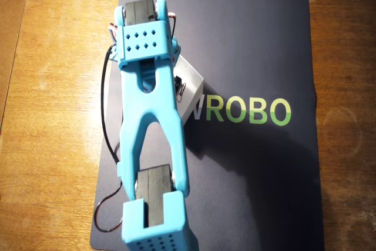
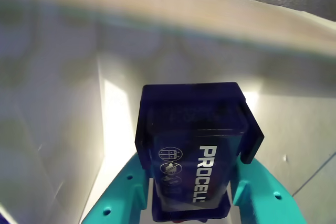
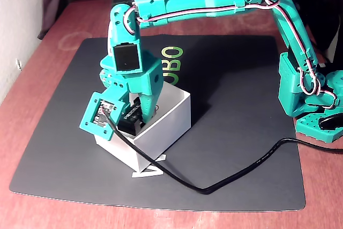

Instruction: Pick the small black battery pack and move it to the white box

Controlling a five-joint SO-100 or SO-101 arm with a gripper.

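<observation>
The pincer (image 3: 138,115) grips the small black battery pack (image 2: 194,150) low inside the white box (image 3: 174,119), so transport looks done and only release and withdrawal remain.
</observation>
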